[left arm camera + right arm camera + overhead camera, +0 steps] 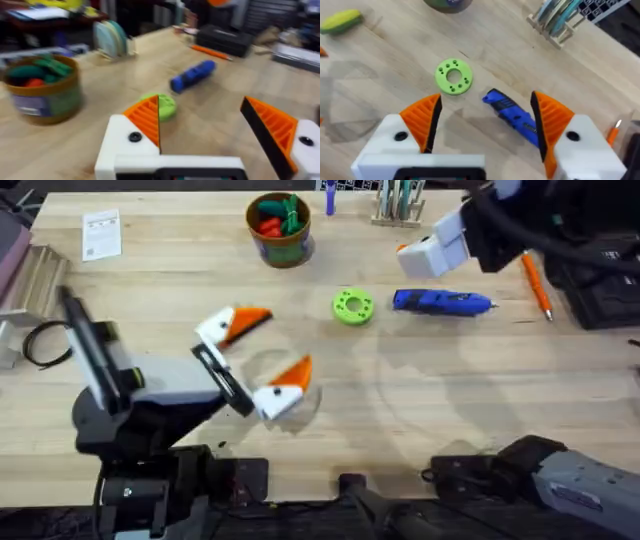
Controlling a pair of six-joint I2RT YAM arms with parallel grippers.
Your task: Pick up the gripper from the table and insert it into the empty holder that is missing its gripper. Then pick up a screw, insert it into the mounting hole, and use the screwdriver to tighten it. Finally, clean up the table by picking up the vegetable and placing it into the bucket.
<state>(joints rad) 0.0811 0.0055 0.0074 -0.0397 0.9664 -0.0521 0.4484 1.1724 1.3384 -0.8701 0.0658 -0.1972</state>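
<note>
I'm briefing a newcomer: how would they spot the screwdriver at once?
Start at the round brown-rimmed bucket near the table's far edge. Nearer, to its right, lies a green disc; the blue pen-shaped screwdriver lies just right of it, thicker than the slim orange tool beyond.

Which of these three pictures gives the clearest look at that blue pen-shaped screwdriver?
The overhead view: the screwdriver lies there whole, metal tip included, right of the green disc. The right wrist view has the right claw covering one end. The left wrist view shows it blurred and farther off.
</note>
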